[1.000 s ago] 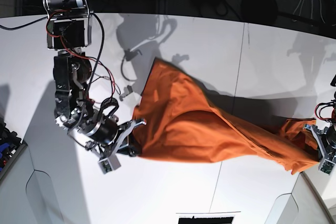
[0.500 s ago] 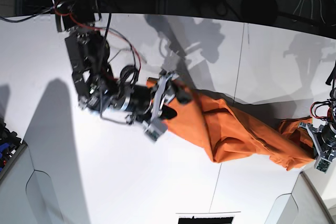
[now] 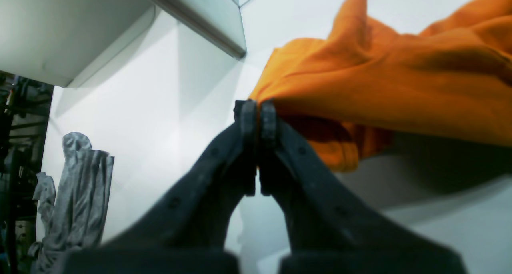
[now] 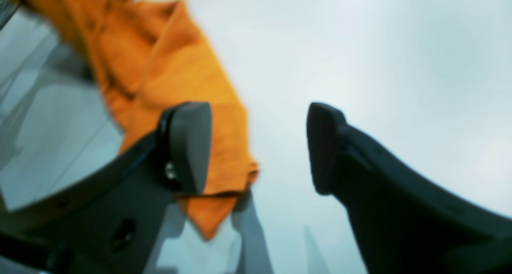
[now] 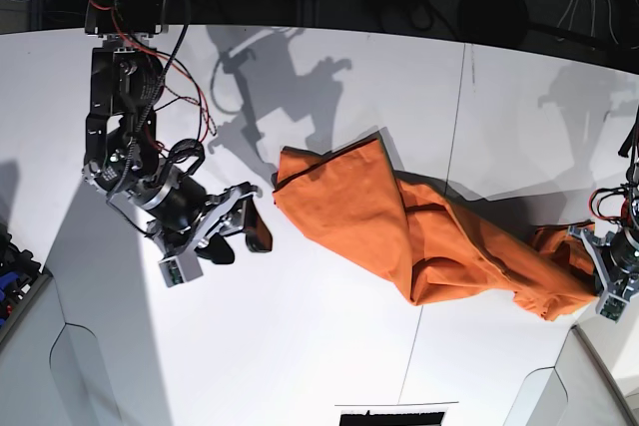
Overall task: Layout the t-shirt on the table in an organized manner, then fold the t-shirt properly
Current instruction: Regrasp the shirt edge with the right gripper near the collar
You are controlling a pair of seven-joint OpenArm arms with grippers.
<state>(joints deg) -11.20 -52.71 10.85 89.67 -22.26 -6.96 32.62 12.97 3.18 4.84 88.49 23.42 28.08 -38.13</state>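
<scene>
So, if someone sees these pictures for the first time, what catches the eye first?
The burnt-orange t-shirt stands out, lying crumpled in a long diagonal band across the white table. At its near-right end, the left pincer is shut on a pinch of the cloth. The right pincer hangs open just beside the shirt's other end, holding nothing.

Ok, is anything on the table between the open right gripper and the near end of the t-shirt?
Nothing visible. The right gripper stands open beside the t-shirt, with only bare table between them. The left gripper is shut on the far end.
</scene>
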